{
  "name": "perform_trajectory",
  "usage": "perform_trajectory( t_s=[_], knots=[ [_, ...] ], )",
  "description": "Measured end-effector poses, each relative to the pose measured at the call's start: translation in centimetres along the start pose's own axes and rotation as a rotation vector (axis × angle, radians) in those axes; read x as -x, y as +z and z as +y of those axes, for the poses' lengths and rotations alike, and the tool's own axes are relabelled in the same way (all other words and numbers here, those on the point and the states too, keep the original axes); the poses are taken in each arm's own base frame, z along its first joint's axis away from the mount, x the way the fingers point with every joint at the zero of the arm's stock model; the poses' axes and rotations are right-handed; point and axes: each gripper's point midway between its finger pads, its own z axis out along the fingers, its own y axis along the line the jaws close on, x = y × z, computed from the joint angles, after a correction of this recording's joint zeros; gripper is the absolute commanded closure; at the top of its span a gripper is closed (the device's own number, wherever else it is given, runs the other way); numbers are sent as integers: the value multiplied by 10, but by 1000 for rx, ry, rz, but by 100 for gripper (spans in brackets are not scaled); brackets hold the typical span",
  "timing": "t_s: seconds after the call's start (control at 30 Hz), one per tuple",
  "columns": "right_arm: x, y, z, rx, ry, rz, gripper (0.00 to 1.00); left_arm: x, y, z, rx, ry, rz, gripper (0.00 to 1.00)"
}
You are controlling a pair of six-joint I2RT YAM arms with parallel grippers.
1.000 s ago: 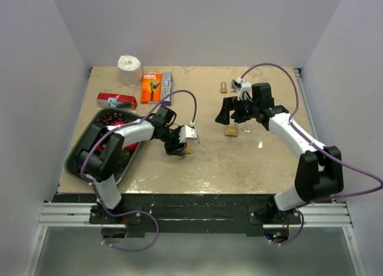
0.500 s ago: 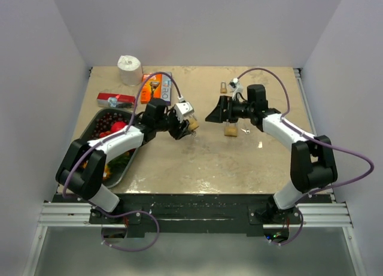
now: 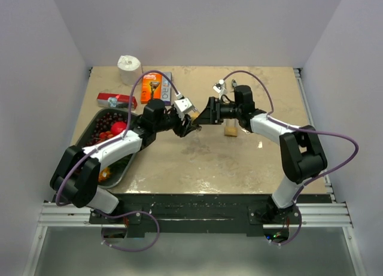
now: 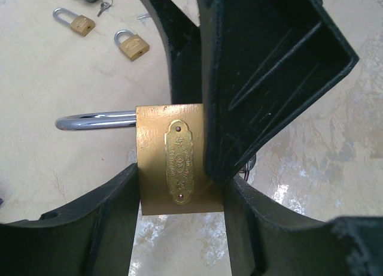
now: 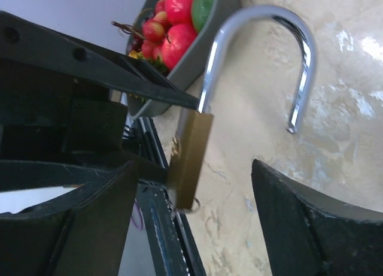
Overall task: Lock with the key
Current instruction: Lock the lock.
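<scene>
Padlock (image 4: pixel 179 159): brass body, oval embossed plate, chrome shackle (image 5: pixel 299 66) open, free end clear of body. Left tool (image 4: pixel 179 198) clamps the body; right tool (image 5: pixel 194 213) wide, straddling it.

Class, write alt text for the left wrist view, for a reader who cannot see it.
A brass padlock is clamped in the left gripper, its steel shackle pointing left. One black finger of the right gripper looms at upper right, overlapping the padlock's edge. Two smaller padlocks lie on the beige table.
</scene>
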Motion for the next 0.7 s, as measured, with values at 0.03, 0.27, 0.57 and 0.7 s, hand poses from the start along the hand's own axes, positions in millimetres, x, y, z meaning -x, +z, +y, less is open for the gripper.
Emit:
perform_trajectory(
  t_s=[0.03,0.27,0.57,0.7],
  knots=[
    [1,1,2,8,-3,-3,29,1,1,-2,-3,2,-3,100],
    [3,9,11,64,10,9,61,8,4,-7,-6,9,-36,100],
    [3,12,12,81,104,31,100,13,5,-2,31,50,-54,52],
    [1,9,14,92,74,62,100,13,-2,-6,0,77,-20,29]
  ],
)
